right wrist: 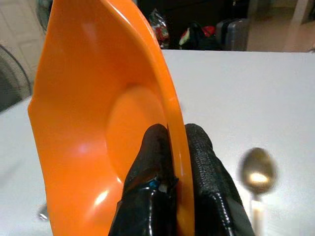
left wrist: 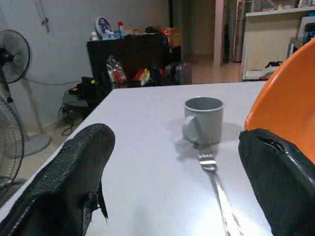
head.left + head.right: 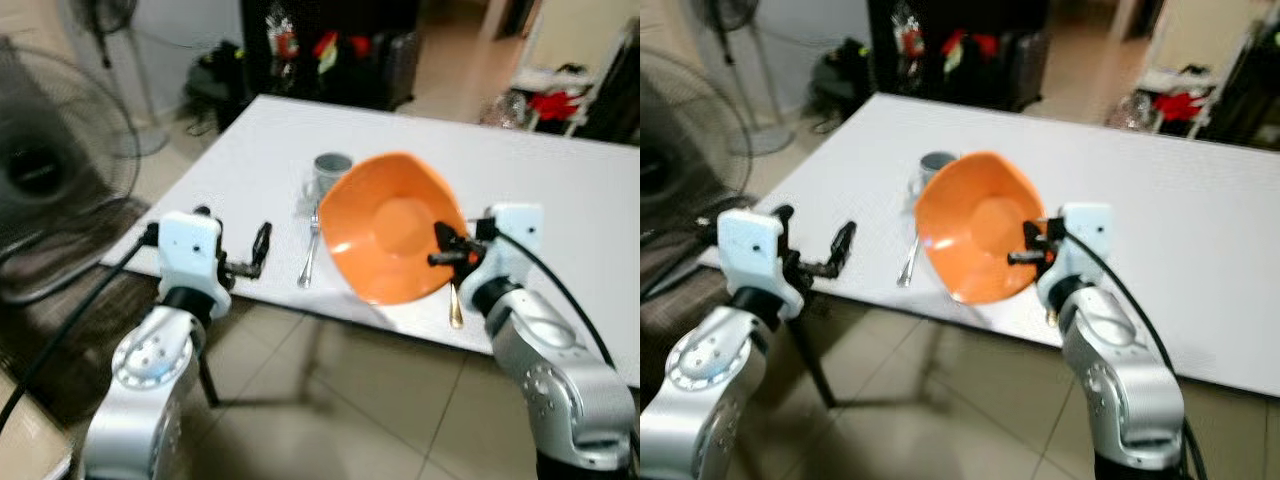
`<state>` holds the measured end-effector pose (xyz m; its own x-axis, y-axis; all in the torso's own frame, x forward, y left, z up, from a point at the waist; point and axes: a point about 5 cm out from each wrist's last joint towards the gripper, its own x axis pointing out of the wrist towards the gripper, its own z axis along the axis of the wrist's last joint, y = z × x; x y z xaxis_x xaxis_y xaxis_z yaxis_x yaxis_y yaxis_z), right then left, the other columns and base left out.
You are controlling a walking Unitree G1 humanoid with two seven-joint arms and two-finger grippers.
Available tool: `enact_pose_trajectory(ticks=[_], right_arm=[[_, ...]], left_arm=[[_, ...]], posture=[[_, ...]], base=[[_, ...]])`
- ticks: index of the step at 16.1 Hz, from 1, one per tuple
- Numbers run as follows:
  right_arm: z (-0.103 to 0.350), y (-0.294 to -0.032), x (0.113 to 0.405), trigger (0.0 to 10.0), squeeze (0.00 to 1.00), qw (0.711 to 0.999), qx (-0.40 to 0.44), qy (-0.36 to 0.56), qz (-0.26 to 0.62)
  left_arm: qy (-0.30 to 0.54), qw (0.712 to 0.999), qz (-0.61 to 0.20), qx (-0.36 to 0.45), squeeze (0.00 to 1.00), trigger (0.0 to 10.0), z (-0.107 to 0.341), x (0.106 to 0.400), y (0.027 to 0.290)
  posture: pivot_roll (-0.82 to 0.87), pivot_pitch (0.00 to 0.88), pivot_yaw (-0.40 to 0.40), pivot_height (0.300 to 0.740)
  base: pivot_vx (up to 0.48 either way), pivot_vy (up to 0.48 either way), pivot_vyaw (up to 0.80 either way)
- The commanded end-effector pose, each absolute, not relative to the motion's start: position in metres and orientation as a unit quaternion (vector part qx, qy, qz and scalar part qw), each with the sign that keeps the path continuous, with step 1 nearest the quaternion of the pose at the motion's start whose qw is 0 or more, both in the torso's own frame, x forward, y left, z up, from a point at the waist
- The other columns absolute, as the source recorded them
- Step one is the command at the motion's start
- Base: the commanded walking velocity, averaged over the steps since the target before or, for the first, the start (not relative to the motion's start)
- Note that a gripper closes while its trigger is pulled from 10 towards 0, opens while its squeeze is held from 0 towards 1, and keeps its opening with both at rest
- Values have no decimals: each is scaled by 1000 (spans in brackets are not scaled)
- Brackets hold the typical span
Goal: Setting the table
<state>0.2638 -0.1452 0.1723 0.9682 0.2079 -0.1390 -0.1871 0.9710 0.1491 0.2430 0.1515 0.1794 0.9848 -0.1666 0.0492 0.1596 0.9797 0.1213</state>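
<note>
Over the near edge of the white table (image 3: 560, 200), at about 1 o'clock from my chest, my right gripper (image 1: 172, 157) holds the orange bowl (image 3: 395, 230) by its rim, one black finger inside the bowl and the other outside, closed tight on the thin wall. The bowl is tipped up steeply on edge, its hollow facing me, lifted off the tabletop. Just beyond it, at 12 o'clock, stands a grey mug (image 2: 203, 119), upright, handle to my left. A fork (image 3: 309, 255) lies on the table in front of the mug, at roughly 9 o'clock from the bowl, tines toward the mug. A spoon (image 1: 256, 174) lies on the table below the bowl's right side, its handle pointing back to me. My left gripper (image 3: 252, 255) hangs at 9 o'clock near the table's corner, fingers spread wide apart with nothing between them, well clear of the fork. A standing fan (image 3: 45, 175) is off at 10 o'clock on the floor.
</note>
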Motion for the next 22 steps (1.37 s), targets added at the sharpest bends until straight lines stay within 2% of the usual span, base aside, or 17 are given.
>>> enact_pose_trajectory(ticks=[1, 5, 9, 16, 18, 22], right_arm=[[181, -140, 259, 10000, 0, 988, 84, 62, 117], [182, -139, 259, 10000, 0, 983, 112, 69, 125], [179, -133, 270, 10000, 0, 972, 139, 117, 149], [186, -161, 327, 10000, 0, 961, 220, 156, 62], [175, -172, 358, 10000, 0, 948, 253, 191, 6], [186, -165, 398, 10000, 0, 932, 317, 176, 2]], left_arm=[[-25, 994, -82, 62, 0, 10000, 179, 244, 156], [-20, 994, -87, 67, 0, 10000, 178, 245, 156], [-8, 992, -104, 68, 0, 10000, 176, 243, 156], [-3, 985, -156, 79, 0, 10000, 179, 240, 159], [2, 978, -194, 78, 0, 10000, 179, 239, 156], [12, 962, -258, 87, 0, 10000, 185, 239, 152]], posture=[[-49, 0, 0, 740], [-52, 0, 5, 740], [-47, 0, 5, 740], [-33, 0, 14, 740], [-33, 0, 22, 740], [-23, 32, 40, 740]], base=[[371, 0, -800], [336, 0, -200], [0, 0, 0], [0, 0, 0], [0, 0, 0], [0, 0, 0]])
